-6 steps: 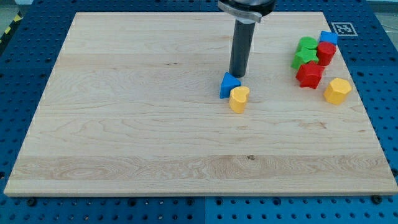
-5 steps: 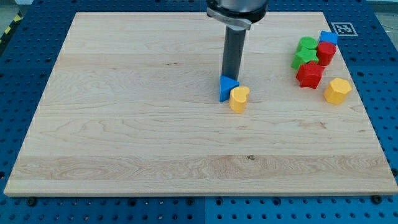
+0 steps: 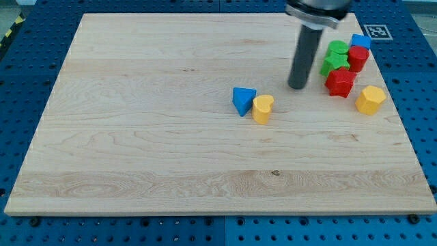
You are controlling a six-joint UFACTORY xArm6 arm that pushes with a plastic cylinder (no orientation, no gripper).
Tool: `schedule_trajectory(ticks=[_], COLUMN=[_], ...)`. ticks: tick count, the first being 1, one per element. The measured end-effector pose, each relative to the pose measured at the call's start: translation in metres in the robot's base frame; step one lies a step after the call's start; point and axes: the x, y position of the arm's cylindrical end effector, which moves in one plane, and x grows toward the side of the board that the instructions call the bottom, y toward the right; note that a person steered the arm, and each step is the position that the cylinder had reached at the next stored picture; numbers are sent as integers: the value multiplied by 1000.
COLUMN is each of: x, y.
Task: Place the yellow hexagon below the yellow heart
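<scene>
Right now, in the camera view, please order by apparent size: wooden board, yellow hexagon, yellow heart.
1. Wooden board, by far the largest.
2. Yellow hexagon, slightly bigger than the heart.
3. Yellow heart.
These two look nearly alike, so their order is unsure.

Wooden board (image 3: 136, 137) carries scattered coloured blocks (image 3: 340, 68).

- The heart block (image 3: 263, 108) lies near the middle of the board (image 3: 136, 137).
- The triangle block (image 3: 243, 100) touches the heart's left side.
- My tip (image 3: 297, 86) stands to the heart's upper right, apart from it.
- The hexagon block (image 3: 371, 100) lies well to the heart's right.
- A cluster of blocks (image 3: 343, 63) sits above the hexagon, right of my tip.
</scene>
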Motion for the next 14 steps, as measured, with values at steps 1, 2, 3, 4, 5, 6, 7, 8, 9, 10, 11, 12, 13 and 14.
schedule_trajectory(ticks=[1, 2, 3, 4, 5, 6, 7, 8, 9, 10, 11, 12, 13, 14], x=[56, 82, 79, 40, 11, 21, 48, 46, 40, 79, 113, 113, 113, 116], y=[19, 67, 135, 157, 150, 104, 59, 62, 62, 41, 34, 40, 30, -10])
